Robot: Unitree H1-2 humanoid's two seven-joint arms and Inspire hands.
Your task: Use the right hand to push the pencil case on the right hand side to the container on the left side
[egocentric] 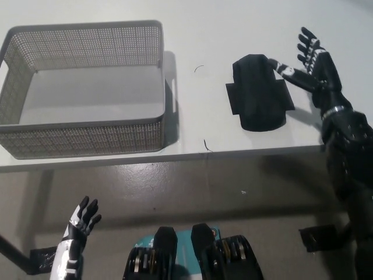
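Right hand [310, 65] open, fingers spread, at the pencil case's right edge.
You've got the white table [198, 35] carrying everything. The grey mesh container [87, 137] sits on its left half, opening up. The black pencil case [258, 93] lies on the right half, well apart from the container, near the front edge. One fingertip [278, 66] of your black hand reaches its upper right corner; contact can't be confirmed. Your white left hand [81, 219] hangs low at lower left below the table, fingers apart, holding nothing.
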